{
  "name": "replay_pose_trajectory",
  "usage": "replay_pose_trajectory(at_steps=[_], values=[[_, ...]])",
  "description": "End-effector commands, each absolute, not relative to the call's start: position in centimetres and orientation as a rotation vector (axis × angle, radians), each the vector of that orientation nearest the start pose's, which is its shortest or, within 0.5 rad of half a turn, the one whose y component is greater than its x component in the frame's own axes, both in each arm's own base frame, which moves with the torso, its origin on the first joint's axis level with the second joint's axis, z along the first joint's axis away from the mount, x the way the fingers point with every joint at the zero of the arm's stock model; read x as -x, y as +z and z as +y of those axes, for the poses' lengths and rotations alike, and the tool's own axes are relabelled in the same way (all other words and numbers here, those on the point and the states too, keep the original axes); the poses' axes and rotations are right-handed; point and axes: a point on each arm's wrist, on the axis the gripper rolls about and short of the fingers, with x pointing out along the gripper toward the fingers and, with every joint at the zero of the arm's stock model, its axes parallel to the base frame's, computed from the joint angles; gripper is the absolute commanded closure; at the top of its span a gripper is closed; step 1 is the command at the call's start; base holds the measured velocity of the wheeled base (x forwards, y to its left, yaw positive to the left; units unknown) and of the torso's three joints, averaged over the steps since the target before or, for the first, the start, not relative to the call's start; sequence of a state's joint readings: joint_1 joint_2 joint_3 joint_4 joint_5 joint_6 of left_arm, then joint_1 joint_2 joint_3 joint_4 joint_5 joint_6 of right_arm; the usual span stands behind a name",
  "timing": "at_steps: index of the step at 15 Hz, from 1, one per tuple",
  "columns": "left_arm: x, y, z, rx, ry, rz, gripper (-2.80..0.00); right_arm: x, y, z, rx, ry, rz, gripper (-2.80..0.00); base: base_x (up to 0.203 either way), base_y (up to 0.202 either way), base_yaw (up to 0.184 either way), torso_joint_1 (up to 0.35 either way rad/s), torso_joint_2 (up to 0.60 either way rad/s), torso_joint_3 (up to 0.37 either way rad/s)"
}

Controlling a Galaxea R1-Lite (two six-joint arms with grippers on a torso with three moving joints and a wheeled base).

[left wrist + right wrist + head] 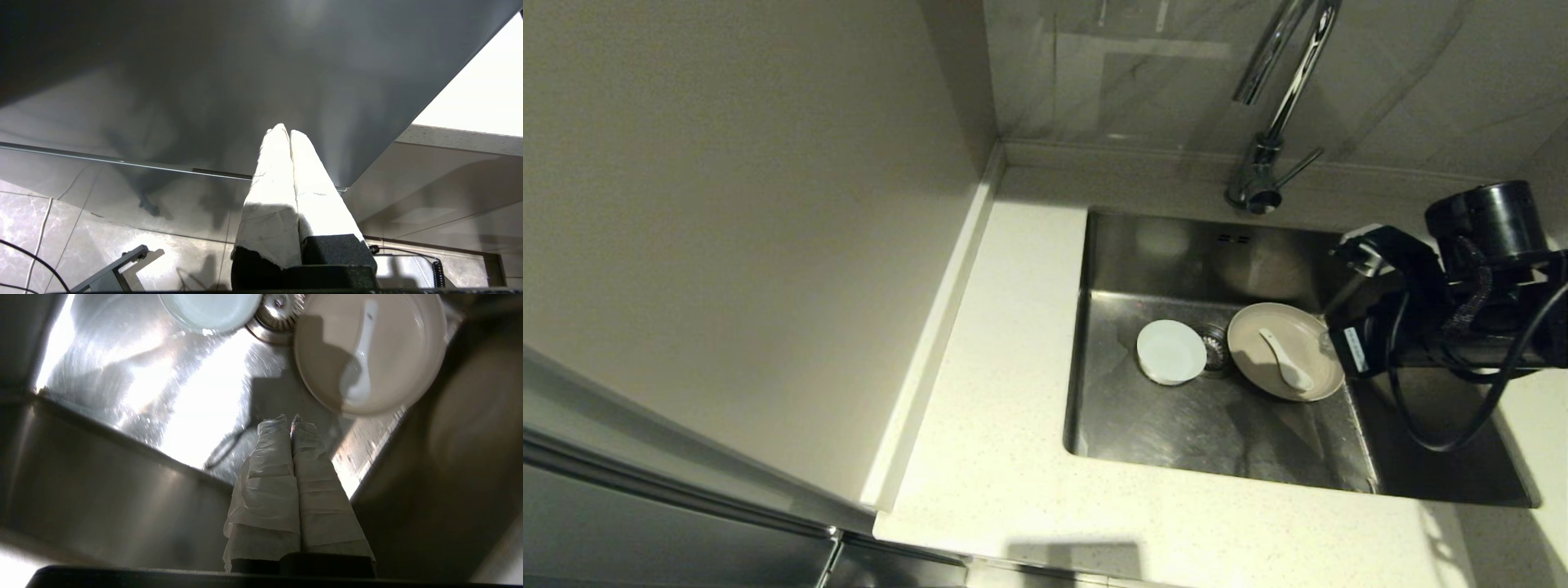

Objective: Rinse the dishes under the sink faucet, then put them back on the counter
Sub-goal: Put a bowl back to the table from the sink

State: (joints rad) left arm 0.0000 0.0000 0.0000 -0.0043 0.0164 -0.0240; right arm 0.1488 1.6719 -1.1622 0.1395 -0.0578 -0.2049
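Note:
Down in the steel sink (1176, 253), the small white bowl (1170, 351) sits left of the drain strainer (1215, 347). Right of the strainer is the cream plate (1278, 371) with the short spoon (1286, 359) lying in it. The chrome faucet (1274, 106) rises behind the basin; no water shows. My right arm (1445, 310) hangs over the sink's right side. In the right wrist view, my right gripper (291, 418) is shut and empty, above the basin floor and short of the plate (408, 347), spoon (359, 371) and bowl (210, 310). My left gripper (286, 130) is shut and parked low by a cabinet.
The off-white speckled counter (1013, 367) runs along the sink's left and front, with a low raised back edge. A tall wall panel (727, 204) stands on the far left. The faucet's thin lever (1298, 167) points right. The right arm's black cable (1445, 425) loops over the basin.

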Motion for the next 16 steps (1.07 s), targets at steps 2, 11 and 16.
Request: replay_pose_trajectory(at_steps=[2, 11, 16], values=[[2.3, 7.6, 0.0, 0.025, 0.017, -0.008, 0.00, -33.3, 19.3, 6.8, 0.307, 0.158, 0.689, 0.00, 0.000, 0.000, 0.000, 0.000, 0.00, 0.000], [2.3, 7.6, 0.0, 0.025, 0.017, -0.008, 0.00, -37.4, 17.6, 8.8, 0.147, 0.071, 0.724, -2.80, 0.000, 0.000, 0.000, 0.000, 0.00, 0.000], [2.3, 7.6, 0.0, 0.025, 0.017, -0.008, 0.00, -40.3, 13.7, 10.1, 0.054, -0.026, 0.791, -2.80, 0.000, 0.000, 0.000, 0.000, 0.00, 0.000]])
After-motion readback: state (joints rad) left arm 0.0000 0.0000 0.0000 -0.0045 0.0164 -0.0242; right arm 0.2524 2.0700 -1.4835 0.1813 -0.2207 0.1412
